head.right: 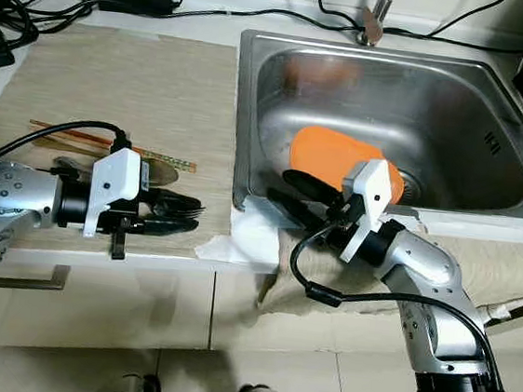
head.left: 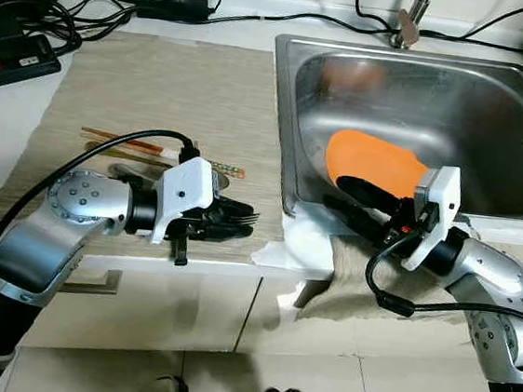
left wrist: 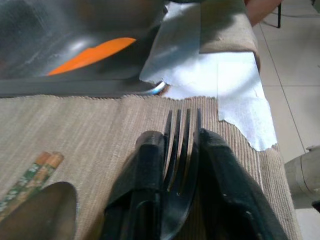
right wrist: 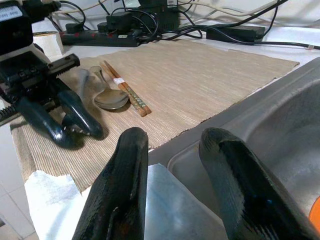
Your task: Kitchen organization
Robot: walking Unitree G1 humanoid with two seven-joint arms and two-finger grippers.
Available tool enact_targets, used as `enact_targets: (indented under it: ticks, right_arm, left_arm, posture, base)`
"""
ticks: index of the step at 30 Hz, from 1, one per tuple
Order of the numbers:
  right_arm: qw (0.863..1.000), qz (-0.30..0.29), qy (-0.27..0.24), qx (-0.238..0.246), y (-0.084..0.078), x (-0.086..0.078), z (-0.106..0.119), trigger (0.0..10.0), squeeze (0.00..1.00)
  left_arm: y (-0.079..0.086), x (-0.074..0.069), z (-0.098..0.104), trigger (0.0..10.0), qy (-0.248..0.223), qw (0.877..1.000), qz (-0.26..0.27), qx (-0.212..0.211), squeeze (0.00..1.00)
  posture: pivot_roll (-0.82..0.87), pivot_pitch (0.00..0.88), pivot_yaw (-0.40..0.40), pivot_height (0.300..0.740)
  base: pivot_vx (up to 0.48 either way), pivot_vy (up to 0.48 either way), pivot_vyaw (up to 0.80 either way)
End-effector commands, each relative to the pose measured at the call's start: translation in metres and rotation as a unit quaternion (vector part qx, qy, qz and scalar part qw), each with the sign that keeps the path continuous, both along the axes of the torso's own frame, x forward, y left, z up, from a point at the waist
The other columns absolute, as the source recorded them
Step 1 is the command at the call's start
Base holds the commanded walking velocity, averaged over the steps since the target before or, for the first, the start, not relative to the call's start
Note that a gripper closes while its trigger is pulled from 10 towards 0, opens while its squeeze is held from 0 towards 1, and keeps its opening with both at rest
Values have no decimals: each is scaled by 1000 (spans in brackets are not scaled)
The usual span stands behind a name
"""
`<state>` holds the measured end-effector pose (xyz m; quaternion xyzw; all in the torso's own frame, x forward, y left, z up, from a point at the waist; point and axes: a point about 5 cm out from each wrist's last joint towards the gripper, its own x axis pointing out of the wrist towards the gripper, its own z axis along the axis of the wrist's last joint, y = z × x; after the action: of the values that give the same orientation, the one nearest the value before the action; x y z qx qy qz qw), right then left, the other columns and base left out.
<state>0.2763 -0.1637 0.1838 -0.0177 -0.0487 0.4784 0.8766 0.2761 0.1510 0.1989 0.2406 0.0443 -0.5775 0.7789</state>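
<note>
2 claws are at work over 1 kitchen surface (head.left: 27,115), reported here from the largest item down.

The steel sink (head.left: 411,109) occupies the robot's right half of the scene and holds an orange plate (head.left: 375,163) lying against its near wall. The woven mat (head.left: 160,92) covers the surface to the left of the sink, and white paper (head.left: 299,242) is tucked between the mat's corner and the sink's near rim.

The right claw (head.left: 355,198) hovers at the near rim of the sink, just beside the orange plate; its fingers stand apart and grip nothing. The left claw (head.left: 231,219) lies low over the mat's near edge, pressed together on a dark fork (left wrist: 180,150), whose tines (left wrist: 182,125) stick out past the fingertips toward the sink.

A spoon (right wrist: 111,98) and 1 pair of chopsticks (right wrist: 125,89) rest on the mat just behind the left claw.

Judgement: the step in hand appears to be the sorting of cutlery, with the fork held and not yet placed. Whether it is bound for the sink or for the row beside the spoon cannot be told. The next move calls for a steady grip on the fork and a level carry, kept clear of the spoon and chopsticks.
</note>
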Motion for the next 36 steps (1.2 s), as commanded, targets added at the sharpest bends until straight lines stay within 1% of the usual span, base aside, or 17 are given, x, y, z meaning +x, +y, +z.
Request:
enact_targets:
  ticks: [1,7,10,13,15,21,24,25,26,27,28,29,30,31,32,33,36]
  right_arm:
    - [1000,-1,-4,-5,-2,-2,0,10000,0]
    - [1000,-1,-6,-1,-2,-2,1,10000,0]
    - [1000,-4,-8,10,-2,-1,5,10000,0]
    - [1000,-13,-12,20,-4,3,8,10000,0]
    - [1000,-16,-13,20,-5,4,9,10000,0]
    - [1000,-14,-12,21,-3,4,8,10000,0]
    - [999,-19,-14,32,-5,6,11,10000,0]
    - [999,-24,-15,43,-5,7,14,10000,0]
    - [997,-38,-21,63,-7,10,21,10000,0]
    - [997,-38,-21,63,-7,10,21,10000,0]
    - [995,-53,-29,78,-9,13,26,10000,0]
    - [994,-63,-34,87,-9,15,29,10000,0]
    - [994,-63,-34,87,-9,15,29,10000,0]
    - [987,-109,-44,111,-14,22,37,10000,0]
    - [983,-129,-48,121,-15,24,40,10000,0]
    - [980,-141,-51,129,-16,26,42,10000,0]
    - [976,-151,-55,150,-17,26,48,10000,0]
  left_arm:
    - [1,-1,-4,0,10,1000,5,4,0]
    - [4,-3,0,0,0,1000,12,3,0]
    - [6,-2,10,0,-13,1000,18,-12,0]
    - [9,1,33,0,-36,997,35,-61,0]
    - [12,2,40,0,-46,995,45,-76,0]
    - [20,2,48,0,-57,993,63,-86,0]
    - [23,3,57,0,-71,991,69,-93,0]
    - [26,6,69,0,-83,986,82,-121,0]
    - [31,15,90,0,-104,971,121,-176,0]
    - [31,15,90,0,-104,971,121,-176,0]
    - [35,21,101,0,-118,959,151,-209,0]
    - [38,25,108,0,-126,951,170,-228,0]
    - [38,25,108,0,-126,951,170,-228,0]
    - [44,34,121,0,-137,925,223,-275,0]
    - [46,37,125,0,-142,913,247,-292,0]
    - [48,39,128,0,-143,904,262,-305,0]
    - [47,38,131,0,-148,896,274,-317,0]
  posture:
    - [-162,148,-48,740]
    - [-159,147,-49,740]
    - [-157,148,-51,740]
    - [-151,150,-57,740]
    - [-149,149,-58,740]
    - [-145,145,-64,740]
    - [-145,145,-66,740]
    - [-145,145,-66,740]
    - [-144,145,-66,740]
    - [-144,145,-66,740]
    - [-144,145,-66,740]
    - [-144,145,-65,740]
    - [-144,145,-65,740]
    - [-146,147,-66,740]
    - [-146,146,-66,740]
    - [-147,147,-67,740]
    - [-149,149,-67,740]
  base:
    - [0,0,0]
    - [0,0,0]
    - [0,0,0]
    - [0,0,0]
    - [0,0,0]
    - [0,0,0]
    - [0,0,0]
    - [0,0,0]
    - [0,0,0]
    - [0,0,0]
    - [0,0,0]
    - [0,0,0]
    - [0,0,0]
    - [0,0,0]
    - [0,0,0]
    - [0,0,0]
    - [0,0,0]
